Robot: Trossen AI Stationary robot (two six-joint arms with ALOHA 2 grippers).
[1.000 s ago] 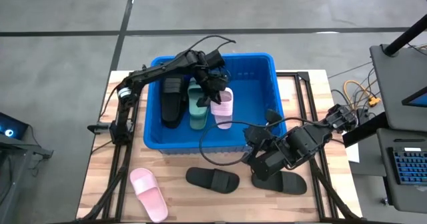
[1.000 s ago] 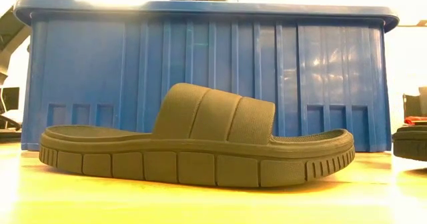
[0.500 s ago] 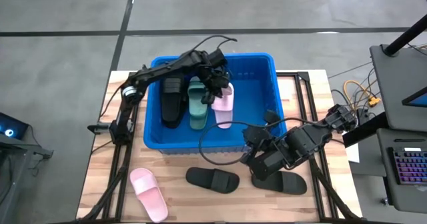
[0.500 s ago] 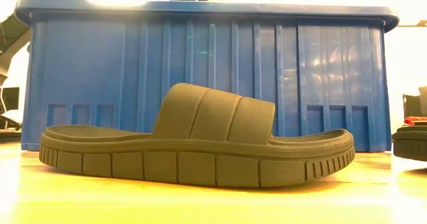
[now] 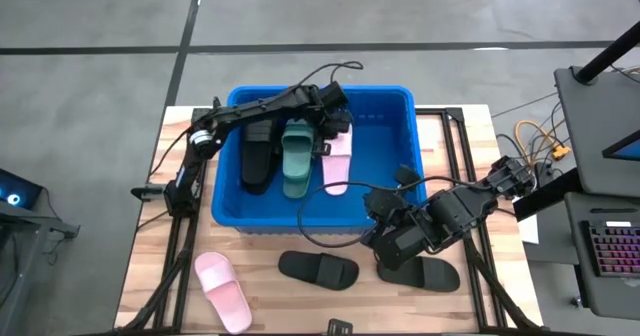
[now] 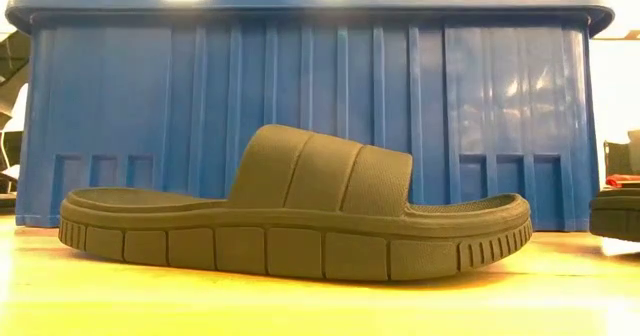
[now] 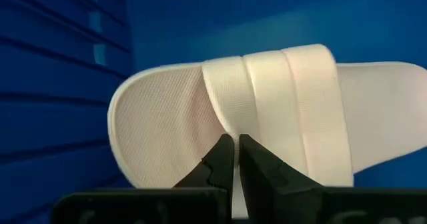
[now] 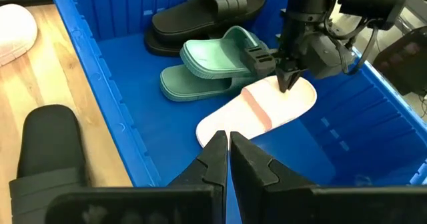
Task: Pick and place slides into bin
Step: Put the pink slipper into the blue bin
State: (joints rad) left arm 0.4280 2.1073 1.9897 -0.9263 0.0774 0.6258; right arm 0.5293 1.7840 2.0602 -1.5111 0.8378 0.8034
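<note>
The blue bin (image 5: pixel 405 191) stands mid-table and holds a black slide (image 5: pixel 257 151), green slides (image 5: pixel 297 158) and a pink slide (image 5: pixel 338 166) lying flat on its floor. My left gripper (image 5: pixel 327 146) reaches down into the bin, shut on the pink slide's strap. My right gripper (image 5: pixel 372 234) hovers shut above the bin's near wall and holds nothing. On the table in front of the bin lie a black slide (image 5: pixel 318 269), a second black slide (image 5: pixel 440 274) under the right arm and a pink slide (image 5: pixel 222 289). My left gripper pinches the edge of the pink slide's strap between its fingertips. It comes from above, slanting down. The slide lies flat on the bin's floor, sole down.
In the low view the black slide (image 6: pixel 300 216) lies right in front of the bin's near wall (image 6: pixel 300 86). The right arm's body hangs over the table's near right part. A desk with cables and a keyboard stands beyond the table's right edge.
My left gripper has sunk deeper into the bin and tipped its fingers further down, staying shut on the pink slide's strap. The bin has shifted a little toward the table's near edge; in the low view it looms larger.
</note>
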